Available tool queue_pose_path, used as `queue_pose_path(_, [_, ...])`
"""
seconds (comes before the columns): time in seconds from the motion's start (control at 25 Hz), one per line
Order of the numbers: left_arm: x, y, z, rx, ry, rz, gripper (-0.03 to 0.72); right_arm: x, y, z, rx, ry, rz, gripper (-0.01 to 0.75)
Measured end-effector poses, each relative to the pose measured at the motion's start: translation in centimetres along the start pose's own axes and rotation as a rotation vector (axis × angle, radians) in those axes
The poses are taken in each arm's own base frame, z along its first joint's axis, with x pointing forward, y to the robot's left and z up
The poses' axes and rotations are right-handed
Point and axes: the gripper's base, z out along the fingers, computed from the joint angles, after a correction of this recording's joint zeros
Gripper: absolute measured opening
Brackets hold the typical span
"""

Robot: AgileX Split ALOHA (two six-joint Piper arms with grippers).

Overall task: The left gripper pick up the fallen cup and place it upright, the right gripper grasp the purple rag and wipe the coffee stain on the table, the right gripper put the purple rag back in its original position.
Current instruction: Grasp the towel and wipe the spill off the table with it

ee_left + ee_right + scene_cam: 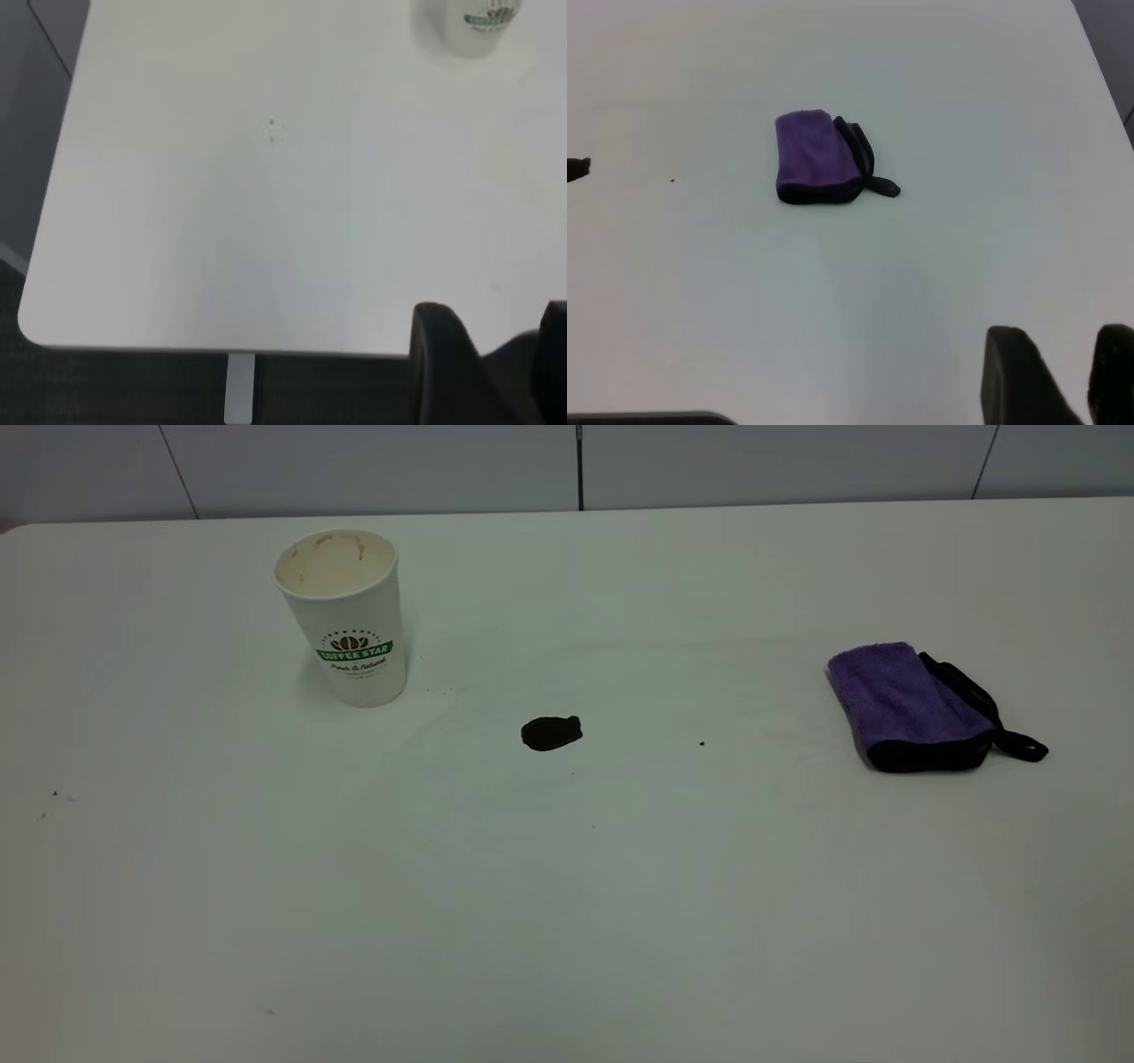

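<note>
The white "COFFEE STAR" cup [347, 615] stands upright at the back left of the table [567, 886]; its base shows in the left wrist view [469, 27]. The dark coffee stain [550, 732] lies mid-table and shows at the edge of the right wrist view [576, 168]. The purple rag [912, 704] lies folded at the right, also seen from the right wrist [815, 164]. No arm shows in the exterior view. My left gripper [496, 332] hovers open and empty over the table's near left corner. My right gripper [1067, 354] is open and empty, well back from the rag.
A few tiny dark specks [701, 743] dot the tabletop. The table's rounded corner and edge [133, 341] lie just below the left gripper, with dark floor beyond. A grey panelled wall [567, 465] runs behind the table.
</note>
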Motion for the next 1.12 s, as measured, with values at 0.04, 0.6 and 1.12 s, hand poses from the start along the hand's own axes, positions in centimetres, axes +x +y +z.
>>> queue_pose_path(0.04, [0.12,0.02,-0.12,-0.001,-0.013,-0.002,0.285,0.0,0.0,0.0,0.0,0.0,0.0,0.239])
queue_pose_path(0.6, [0.26,0.03,-0.22,-0.002,-0.024,-0.001,0.284,0.0,0.0,0.0,0.0,0.0,0.0,0.239])
queue_pose_path(1.12, [0.26,0.03,-0.22,-0.002,-0.024,-0.001,0.284,0.0,0.11,0.0,-0.012,0.0,0.006,0.239])
